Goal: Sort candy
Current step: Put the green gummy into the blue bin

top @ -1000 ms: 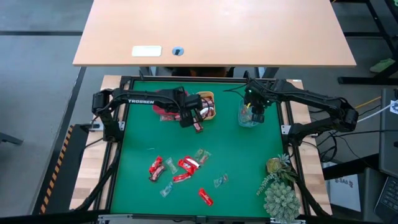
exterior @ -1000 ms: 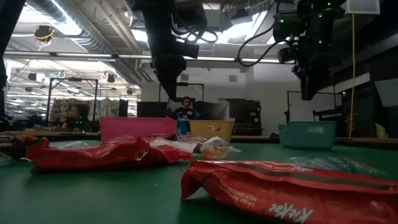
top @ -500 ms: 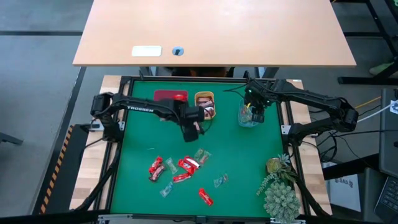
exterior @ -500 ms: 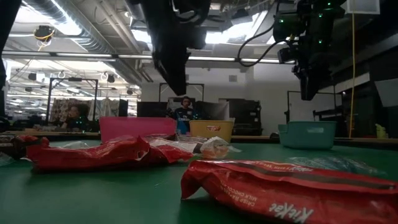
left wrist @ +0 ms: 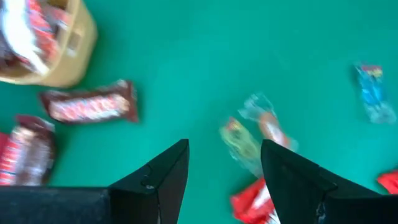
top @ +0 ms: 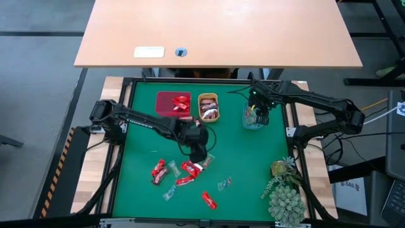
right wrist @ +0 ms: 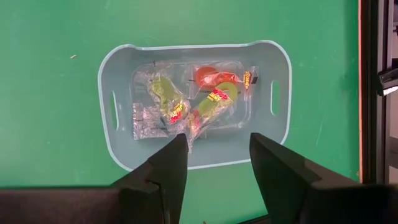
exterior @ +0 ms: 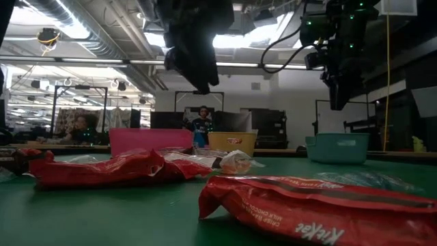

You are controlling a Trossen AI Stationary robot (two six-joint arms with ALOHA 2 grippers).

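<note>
Loose candy [top: 183, 170] lies in a scatter on the green mat: red wrappers, clear greenish ones and a dark bar. My left gripper [top: 198, 152] hangs open above the far side of this scatter. In its wrist view the left gripper [left wrist: 224, 149] frames a clear greenish sweet [left wrist: 241, 140], with a dark brown bar [left wrist: 90, 106] off to one side. My right gripper [top: 259, 115] is open and held above the teal tray [top: 252, 125]. In the right wrist view, the right gripper [right wrist: 216, 149] is over the clear greenish sweets [right wrist: 186, 106] in the tray.
The red tray [top: 166, 98] with red candy and the orange tray [top: 209, 96] with dark bars sit at the mat's far side. A spiky green plant [top: 285, 190] stands at the near right corner. Black frame rails [top: 123, 158] border the mat. People sit beyond the table [exterior: 201, 126].
My left gripper has moved from beside the orange tray toward the table's near edge and slightly right, and now hangs over the loose candy. The right arm has kept still.
</note>
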